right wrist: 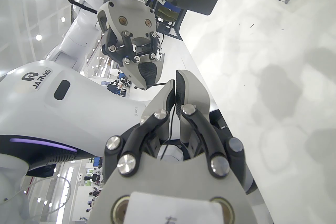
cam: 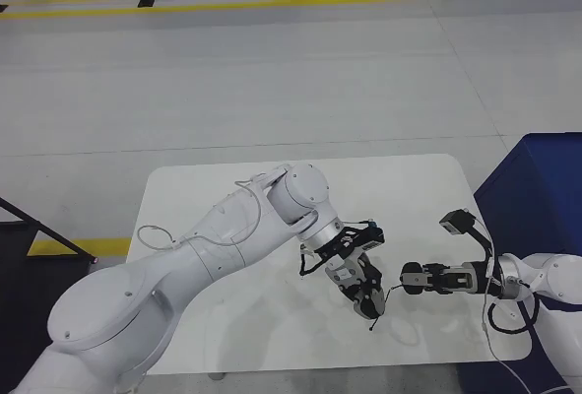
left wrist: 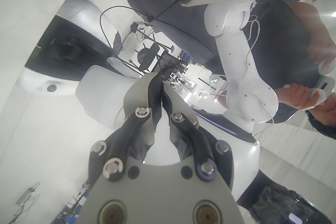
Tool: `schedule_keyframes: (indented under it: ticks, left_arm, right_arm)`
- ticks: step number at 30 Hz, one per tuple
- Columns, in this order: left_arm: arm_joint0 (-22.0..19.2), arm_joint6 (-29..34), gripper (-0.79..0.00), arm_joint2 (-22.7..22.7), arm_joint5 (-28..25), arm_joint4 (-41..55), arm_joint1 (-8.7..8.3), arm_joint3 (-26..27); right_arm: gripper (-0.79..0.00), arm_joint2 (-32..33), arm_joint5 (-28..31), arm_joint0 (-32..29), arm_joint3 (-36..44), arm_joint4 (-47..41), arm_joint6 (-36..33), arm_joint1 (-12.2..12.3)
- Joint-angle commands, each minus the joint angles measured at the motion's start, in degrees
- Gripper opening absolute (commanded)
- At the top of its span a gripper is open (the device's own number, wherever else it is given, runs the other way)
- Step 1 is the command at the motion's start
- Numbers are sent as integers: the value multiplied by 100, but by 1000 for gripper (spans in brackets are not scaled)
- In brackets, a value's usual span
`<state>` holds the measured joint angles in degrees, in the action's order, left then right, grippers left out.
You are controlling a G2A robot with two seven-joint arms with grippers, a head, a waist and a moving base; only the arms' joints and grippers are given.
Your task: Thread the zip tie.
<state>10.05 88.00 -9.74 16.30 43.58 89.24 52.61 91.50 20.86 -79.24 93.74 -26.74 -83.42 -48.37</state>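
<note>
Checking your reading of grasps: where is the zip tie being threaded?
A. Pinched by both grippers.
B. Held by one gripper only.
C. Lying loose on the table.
A: the left gripper and the right gripper are each shut on the thin black zip tie.

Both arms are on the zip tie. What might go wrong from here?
The left gripper and right gripper sit almost tip to tip, so coming any closer may knock the fingers together. The zip tie is thin and pinched by both above the table; a pull apart could drag it out of one grip, or bend it.
</note>
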Motion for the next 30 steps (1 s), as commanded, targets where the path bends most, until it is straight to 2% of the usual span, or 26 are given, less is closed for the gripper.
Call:
schedule_keyframes:
  ticks: [1,30]
  left_arm:
    - [-4,0,-785,0,0,8,2,-6]
    - [75,0,-785,0,1,-59,239,-348]
  right_arm:
    - [-785,0,0,0,0,0,0,0]
    - [-785,0,0,0,0,0,0,0]
